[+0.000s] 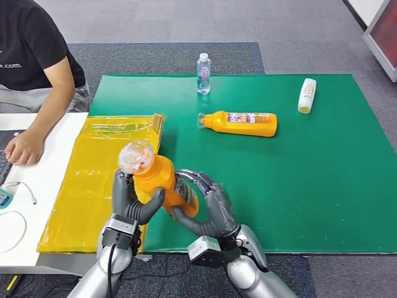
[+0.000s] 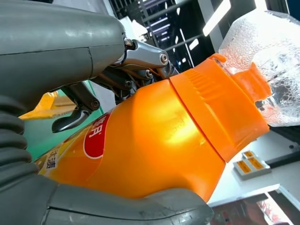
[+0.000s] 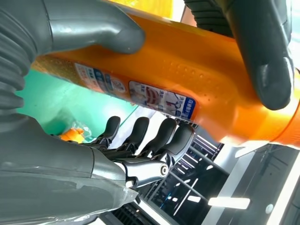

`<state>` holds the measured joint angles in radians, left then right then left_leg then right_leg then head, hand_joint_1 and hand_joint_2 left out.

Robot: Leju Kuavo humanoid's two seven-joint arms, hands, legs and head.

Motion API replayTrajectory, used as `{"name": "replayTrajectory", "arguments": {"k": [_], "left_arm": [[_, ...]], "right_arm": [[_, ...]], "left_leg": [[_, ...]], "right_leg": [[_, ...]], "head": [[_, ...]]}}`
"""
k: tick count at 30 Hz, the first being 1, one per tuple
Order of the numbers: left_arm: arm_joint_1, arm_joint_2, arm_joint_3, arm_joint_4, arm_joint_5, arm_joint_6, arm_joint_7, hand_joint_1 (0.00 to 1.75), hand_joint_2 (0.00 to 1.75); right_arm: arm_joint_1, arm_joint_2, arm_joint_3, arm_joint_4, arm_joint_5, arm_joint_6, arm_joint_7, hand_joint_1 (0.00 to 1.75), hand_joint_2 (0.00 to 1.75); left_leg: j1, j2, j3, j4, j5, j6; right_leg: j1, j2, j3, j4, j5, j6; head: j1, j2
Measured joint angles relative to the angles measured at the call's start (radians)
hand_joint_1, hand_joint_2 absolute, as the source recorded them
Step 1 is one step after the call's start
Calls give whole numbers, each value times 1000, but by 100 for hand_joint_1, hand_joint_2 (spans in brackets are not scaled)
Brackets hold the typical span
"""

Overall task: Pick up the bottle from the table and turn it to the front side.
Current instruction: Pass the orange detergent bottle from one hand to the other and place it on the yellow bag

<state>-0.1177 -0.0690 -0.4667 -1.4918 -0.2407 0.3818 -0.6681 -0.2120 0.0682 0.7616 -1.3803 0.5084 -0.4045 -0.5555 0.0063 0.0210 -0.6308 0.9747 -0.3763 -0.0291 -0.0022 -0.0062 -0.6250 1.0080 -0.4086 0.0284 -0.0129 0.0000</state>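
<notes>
An orange bottle [image 1: 165, 183] with a clear domed cap [image 1: 135, 156] is held tilted above the table's front edge, cap toward the left. My left hand [image 1: 130, 208] grips its neck end and my right hand [image 1: 211, 208] grips its base end. In the left wrist view the left hand [image 2: 53, 47] wraps the orange bottle [image 2: 159, 140], thumb on one side and fingers [image 2: 141, 56] on the other, with the cap [image 2: 268, 61] beyond. In the right wrist view the right hand [image 3: 53, 154] clasps the labelled bottle [image 3: 198, 65], its fingers [image 3: 148, 136] curled beside the label.
A second orange bottle [image 1: 243, 123] lies on the green mat [image 1: 304, 186]. A clear water bottle [image 1: 203, 73] stands at the far edge and a white bottle [image 1: 306, 95] lies far right. A yellow bag [image 1: 93, 174] covers the left. A person's hand [image 1: 22, 148] rests on the white table.
</notes>
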Motion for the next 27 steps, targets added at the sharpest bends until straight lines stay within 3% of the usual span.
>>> {"name": "replayTrajectory", "arguments": {"k": [27], "left_arm": [[1,33,50,-86,-100,101,-1,175,175]], "right_arm": [[6,19,10,-4,-47,-6,-12,175,175]], "left_leg": [[0,0,0,0,0,0]], "right_leg": [[0,0,0,0,0,0]], "head": [[0,0]]}}
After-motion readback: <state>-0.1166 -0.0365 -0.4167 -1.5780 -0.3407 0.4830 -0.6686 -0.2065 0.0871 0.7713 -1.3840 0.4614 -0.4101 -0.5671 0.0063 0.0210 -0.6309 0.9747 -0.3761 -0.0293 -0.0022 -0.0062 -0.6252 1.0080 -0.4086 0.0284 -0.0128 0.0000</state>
